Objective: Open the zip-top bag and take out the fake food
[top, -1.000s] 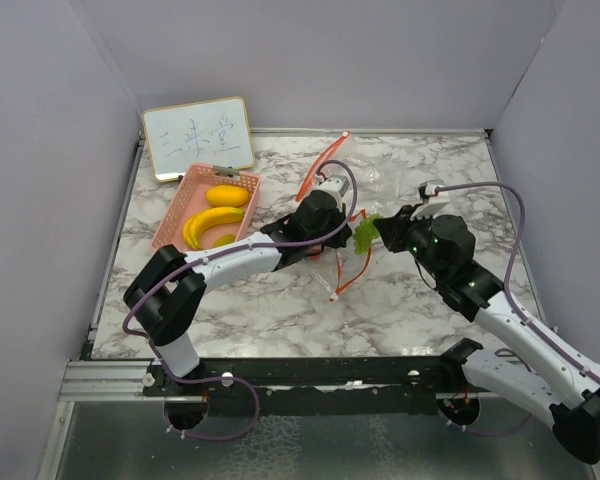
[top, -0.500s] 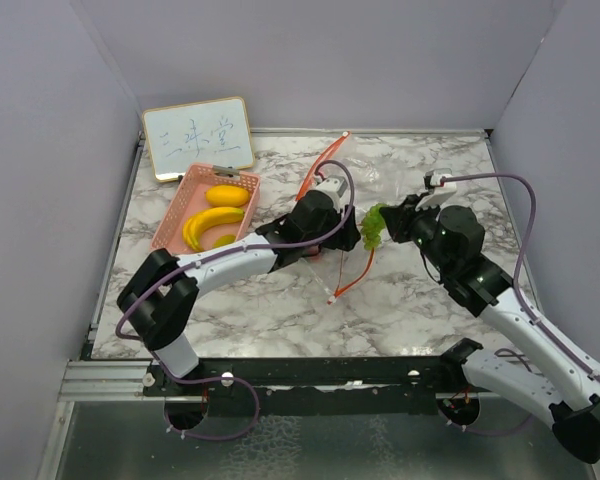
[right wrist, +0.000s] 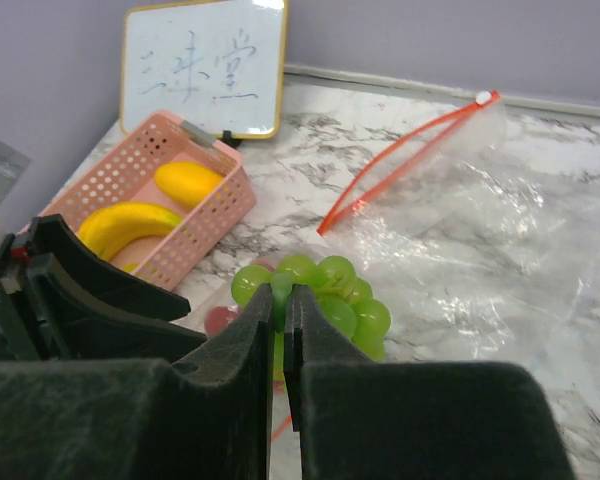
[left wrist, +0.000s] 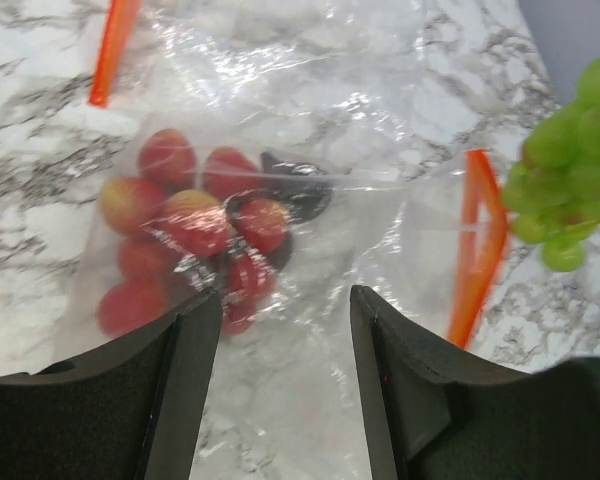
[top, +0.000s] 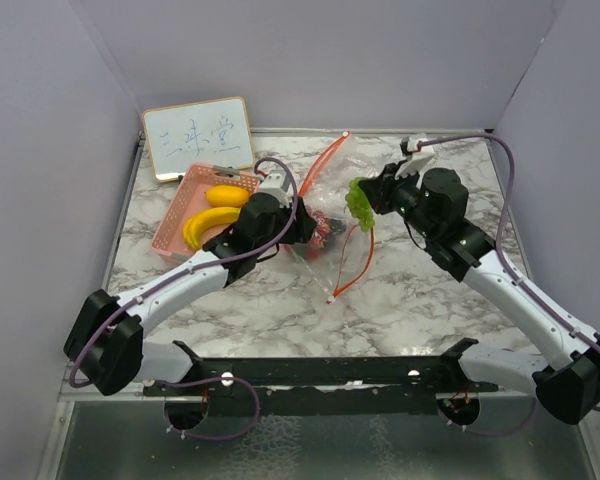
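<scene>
The clear zip-top bag with its orange zip strip lies open on the marble. Through the film I see a red berry cluster and a dark purple bit of the fake food. My left gripper hovers open just in front of the berries, with nothing between its fingers. Held clear above the bag is a bunch of green grapes, and my right gripper is shut on its stem. From the top view the grapes hang to the right of the left gripper.
A pink basket at the left holds a yellow banana and a yellow-orange lemon. A small whiteboard leans against the back wall. Grey walls close in the marble table on three sides.
The left gripper opened and drew back to the left, away from the bag mouth. The right gripper carried the green grapes up and toward the back wall, out of the bag.
</scene>
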`<state>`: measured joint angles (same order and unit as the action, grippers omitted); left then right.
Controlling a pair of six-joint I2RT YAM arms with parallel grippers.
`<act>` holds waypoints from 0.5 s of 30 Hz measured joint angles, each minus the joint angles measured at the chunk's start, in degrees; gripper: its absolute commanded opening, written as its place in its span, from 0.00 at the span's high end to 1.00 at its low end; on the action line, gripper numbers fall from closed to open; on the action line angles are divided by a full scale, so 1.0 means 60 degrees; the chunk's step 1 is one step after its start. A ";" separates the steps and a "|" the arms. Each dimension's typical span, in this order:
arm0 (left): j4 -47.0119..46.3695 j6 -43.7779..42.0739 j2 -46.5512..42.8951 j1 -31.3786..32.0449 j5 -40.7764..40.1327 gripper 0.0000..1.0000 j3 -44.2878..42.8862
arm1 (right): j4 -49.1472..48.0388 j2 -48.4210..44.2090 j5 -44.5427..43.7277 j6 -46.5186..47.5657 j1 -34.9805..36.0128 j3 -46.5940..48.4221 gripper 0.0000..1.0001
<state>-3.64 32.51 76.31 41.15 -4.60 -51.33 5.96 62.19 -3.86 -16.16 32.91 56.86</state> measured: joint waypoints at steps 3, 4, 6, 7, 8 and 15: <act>-0.0138 0.0120 -0.0382 -0.0546 0.0004 0.43 0.0652 | -0.0102 0.0525 0.0608 0.0025 0.0000 0.0678 0.99; -0.0171 0.0200 -0.0463 -0.0743 0.0000 0.43 0.0907 | -0.0153 0.0637 0.0790 0.0025 0.0000 0.0831 0.99; -0.0237 0.0350 -0.0605 -0.1140 -0.0004 0.43 0.1530 | -0.0295 0.0874 0.1206 0.0018 0.0000 0.1177 0.98; -0.0233 0.0441 -0.0685 -0.1311 -0.0047 0.43 0.1825 | -0.0372 0.1002 0.1406 0.0011 0.0000 0.1344 0.98; -0.0233 0.0521 -0.0783 -0.1413 -0.0076 0.43 0.2084 | -0.0455 0.1155 0.1643 -0.0004 0.0000 0.1526 0.98; -0.0229 0.0732 -0.2160 -0.1515 -0.0488 0.43 0.2721 | -0.1308 0.3162 0.3096 -0.0182 0.0226 0.2583 0.98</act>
<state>-5.02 36.91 63.35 32.05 -7.53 -35.00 -1.89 81.17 14.72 -17.26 34.26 72.36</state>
